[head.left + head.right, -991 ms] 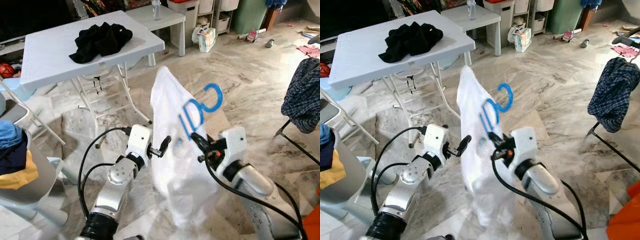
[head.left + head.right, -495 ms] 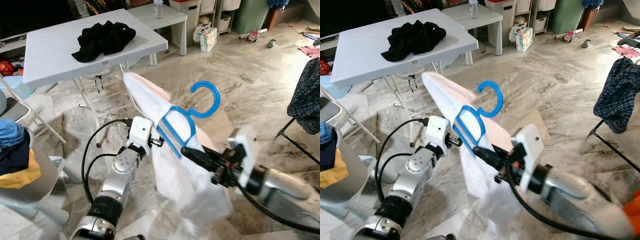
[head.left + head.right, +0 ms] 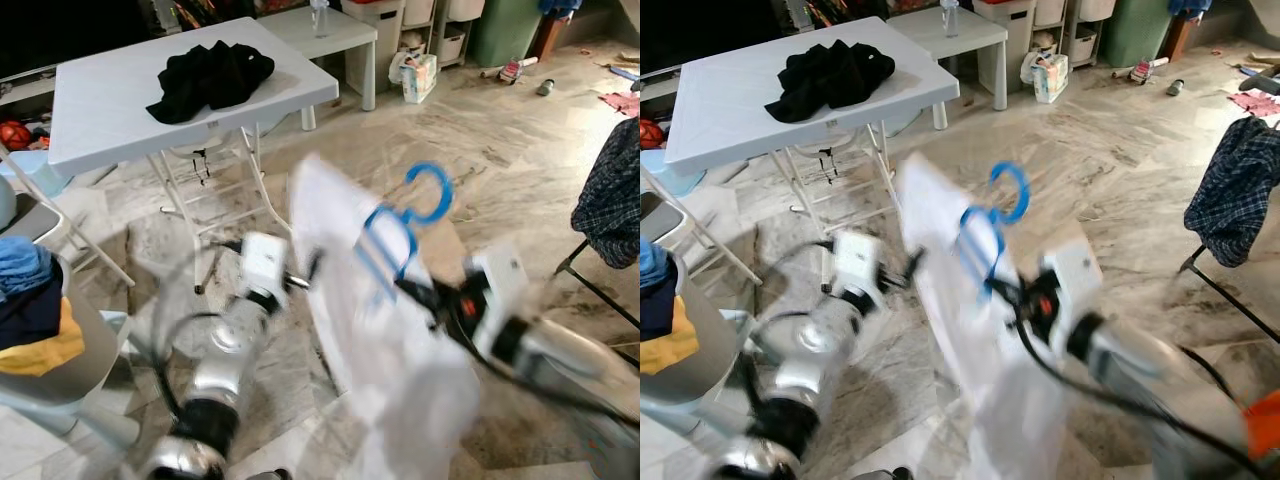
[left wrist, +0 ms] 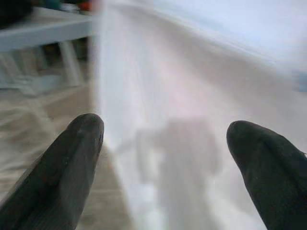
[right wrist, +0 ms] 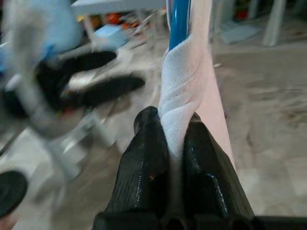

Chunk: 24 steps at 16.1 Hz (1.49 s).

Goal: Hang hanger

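Clearly the right gripper [image 5: 175, 132] is clamped on the white cloth [image 3: 400, 350] draped over the blue hanger [image 3: 400, 230], mid-scene above the floor. Though blurred, the left gripper [image 4: 165, 143] seems spread apart just left of the cloth.

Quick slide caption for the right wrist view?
Right gripper shut on white cloth draped over the blue hanger.

blue hanger [image 3: 402, 228] w/ white garment [image 3: 390, 350]. Black fingers [image 5: 144, 158], silver arms. Black clothes [image 3: 210, 78] on white folding table [image 3: 100, 120]. Navy/white plaid shirt [image 3: 1230, 190]. Beige marble floor [image 3: 500, 140]. Green bin [image 3: 500, 30]. Blue+yellow laundry [image 3: 30, 310].
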{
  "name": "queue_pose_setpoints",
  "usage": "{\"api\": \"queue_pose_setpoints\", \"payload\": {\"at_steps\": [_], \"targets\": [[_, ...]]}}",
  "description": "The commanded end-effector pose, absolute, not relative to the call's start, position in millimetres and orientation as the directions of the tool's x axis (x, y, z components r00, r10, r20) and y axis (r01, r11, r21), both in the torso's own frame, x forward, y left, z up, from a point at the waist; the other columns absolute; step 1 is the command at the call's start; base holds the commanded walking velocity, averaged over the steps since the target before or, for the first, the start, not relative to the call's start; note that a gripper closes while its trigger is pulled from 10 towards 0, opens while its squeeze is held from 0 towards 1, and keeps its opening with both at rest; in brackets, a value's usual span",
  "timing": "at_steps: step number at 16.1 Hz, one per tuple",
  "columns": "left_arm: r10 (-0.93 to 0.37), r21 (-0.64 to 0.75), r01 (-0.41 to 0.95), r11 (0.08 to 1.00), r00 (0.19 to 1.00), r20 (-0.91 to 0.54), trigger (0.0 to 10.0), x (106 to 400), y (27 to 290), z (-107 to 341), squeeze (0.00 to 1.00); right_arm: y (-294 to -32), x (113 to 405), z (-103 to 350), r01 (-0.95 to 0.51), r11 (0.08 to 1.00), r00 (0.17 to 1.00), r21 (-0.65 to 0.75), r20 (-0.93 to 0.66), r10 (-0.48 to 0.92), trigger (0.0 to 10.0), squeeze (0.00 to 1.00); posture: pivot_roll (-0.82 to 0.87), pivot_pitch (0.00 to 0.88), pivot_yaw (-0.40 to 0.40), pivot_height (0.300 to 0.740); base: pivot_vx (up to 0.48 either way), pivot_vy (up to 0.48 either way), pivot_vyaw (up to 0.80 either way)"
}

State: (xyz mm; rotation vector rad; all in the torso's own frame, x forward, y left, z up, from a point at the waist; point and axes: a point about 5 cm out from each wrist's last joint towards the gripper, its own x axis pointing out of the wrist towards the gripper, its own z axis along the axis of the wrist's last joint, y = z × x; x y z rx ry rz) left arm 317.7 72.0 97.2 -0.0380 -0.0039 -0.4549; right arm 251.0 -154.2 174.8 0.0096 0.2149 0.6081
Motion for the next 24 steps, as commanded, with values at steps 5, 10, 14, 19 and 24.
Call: {"api": "queue_pose_setpoints", "payload": {"at_steps": [5, 10, 14, 19, 24], "targets": [[-0.565, -0.051, 0.566, 0.823, 0.825, 0.023, 10.0, 307, 47, 102, 0.00, -119, 268, 194, -0.577, 0.814, 0.814, 0.066, -0.043, 0.580, 10.0, 0.00, -0.15, 0.061, 0.071, 0.740, 0.000, 0.000, 0.00], [-0.516, -0.038, 0.517, 0.855, 0.856, 0.026, 10.0, 322, 50, 106, 0.00, -103, 239, 201, -0.763, 0.640, 0.637, 0.089, -0.066, 0.768, 10.0, 0.00, -0.17, 0.064, 0.068, 0.740, 0.000, 0.000, 0.00], [-0.467, -0.068, 0.471, 0.880, 0.882, 0.067, 10.0, 330, 54, 114, 0.00, -108, 225, 197, -0.796, 0.596, 0.586, 0.106, -0.116, 0.802, 10.0, 0.00, -0.18, 0.066, 0.077, 0.740, 0.000, 0.000, 0.00], [-0.459, -0.138, 0.463, 0.876, 0.886, 0.062, 10.0, 334, 61, 113, 0.00, -120, 244, 194, -0.708, 0.702, 0.691, 0.071, -0.135, 0.710, 10.0, 0.00, -0.17, 0.066, 0.076, 0.740, 0.000, 0.000, 0.00], [-0.676, -0.200, 0.687, 0.698, 0.725, 0.132, 10.0, 312, 28, 119, 0.00, -111, 262, 201, -0.688, 0.718, 0.713, 0.101, -0.088, 0.696, 10.0, 0.00, -0.16, 0.061, 0.074, 0.740, 0.000, 0.000, 0.00]]}}
